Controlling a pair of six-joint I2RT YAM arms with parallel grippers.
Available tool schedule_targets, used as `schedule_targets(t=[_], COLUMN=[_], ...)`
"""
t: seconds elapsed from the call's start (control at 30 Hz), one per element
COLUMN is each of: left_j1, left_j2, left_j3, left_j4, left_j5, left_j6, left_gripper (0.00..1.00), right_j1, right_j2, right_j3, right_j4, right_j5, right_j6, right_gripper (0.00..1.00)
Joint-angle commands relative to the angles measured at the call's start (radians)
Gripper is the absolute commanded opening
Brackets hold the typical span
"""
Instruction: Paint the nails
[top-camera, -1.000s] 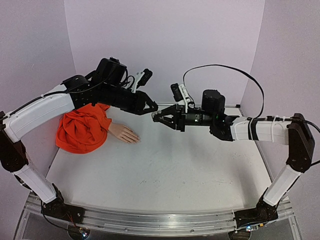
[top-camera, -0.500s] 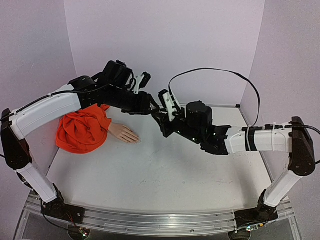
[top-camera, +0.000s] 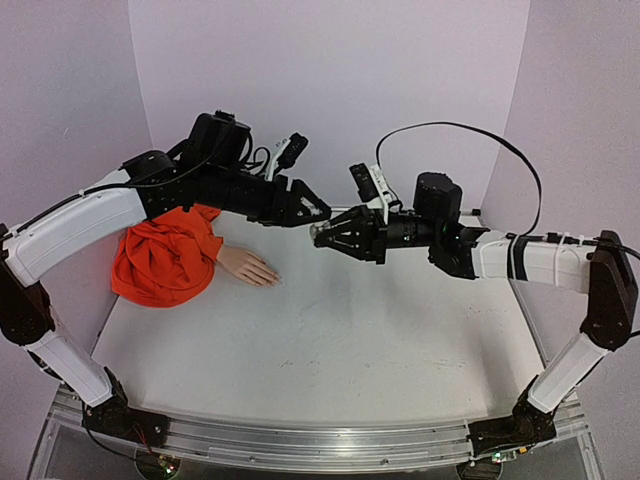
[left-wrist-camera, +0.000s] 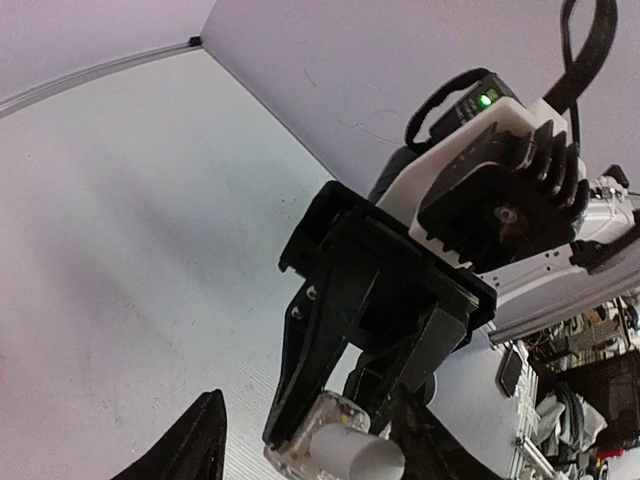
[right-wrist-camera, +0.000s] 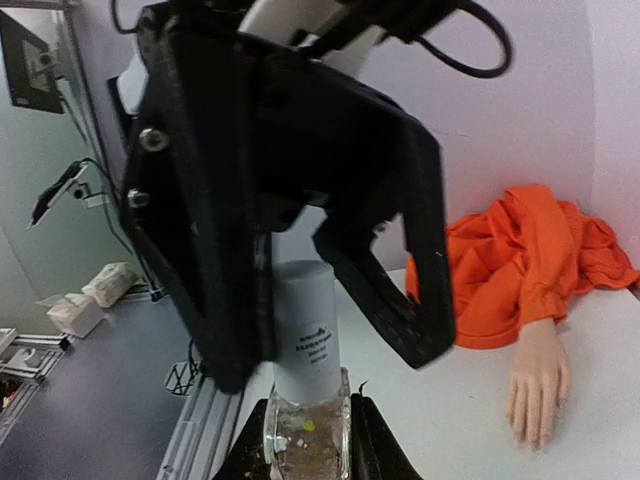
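Observation:
My right gripper (top-camera: 320, 232) is shut on a small clear bottle (right-wrist-camera: 305, 440) with a white cap (right-wrist-camera: 305, 335), holding it above the table's back middle. My left gripper (top-camera: 316, 212) is open, with its black fingers (right-wrist-camera: 400, 250) either side of the cap and a gap showing on one side. The left wrist view shows the bottle (left-wrist-camera: 335, 445) between the right gripper's fingers. The pale mannequin hand (top-camera: 250, 268) lies palm down at the left, wrist in an orange sleeve (top-camera: 165, 255). It also shows in the right wrist view (right-wrist-camera: 538, 385). Its nails are too small to make out.
The white table (top-camera: 330, 340) is enclosed by pale lilac walls at the back and sides. A metal rail (top-camera: 300, 440) runs along the near edge. The right arm's black cable (top-camera: 470, 140) loops above it.
Half a second ago the right gripper was twisted and pushed left under the left gripper. It is now level again and further right, tip to tip with the left gripper, which has reached a little right.

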Motion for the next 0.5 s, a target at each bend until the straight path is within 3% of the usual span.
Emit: schedule_targets(t=[0.0, 0.2, 0.33, 0.4, 0.43, 0.47], left_j1=[-0.003, -0.004, -0.009, -0.009, -0.009, -0.01], left_j2=[-0.004, -0.008, -0.012, -0.004, 0.002, 0.009], left_j3=[0.005, -0.001, -0.013, -0.009, -0.002, 0.003], left_j4=[0.094, 0.095, 0.074, 0.041, 0.022, 0.002], left_j5=[0.089, 0.068, -0.016, -0.075, -0.106, -0.136], left_j6=[0.002, 0.006, 0.002, -0.012, -0.021, -0.032], left_gripper=[0.51, 0.22, 0.04, 0.0, 0.0, 0.0], right_j1=[0.004, 0.004, 0.004, 0.007, 0.022, 0.07], right_j2=[0.012, 0.018, 0.011, -0.001, -0.009, -0.024], right_j3=[0.055, 0.049, 0.033, 0.032, 0.033, 0.047], right_j4=[0.122, 0.145, 0.124, 0.06, 0.008, -0.077], right_j5=[-0.161, -0.125, 0.026, 0.209, 0.376, 0.702], right_j6=[0.083, 0.102, 0.096, 0.058, 0.032, -0.001], right_gripper=[0.0, 0.0, 0.0, 0.0, 0.0, 0.0])
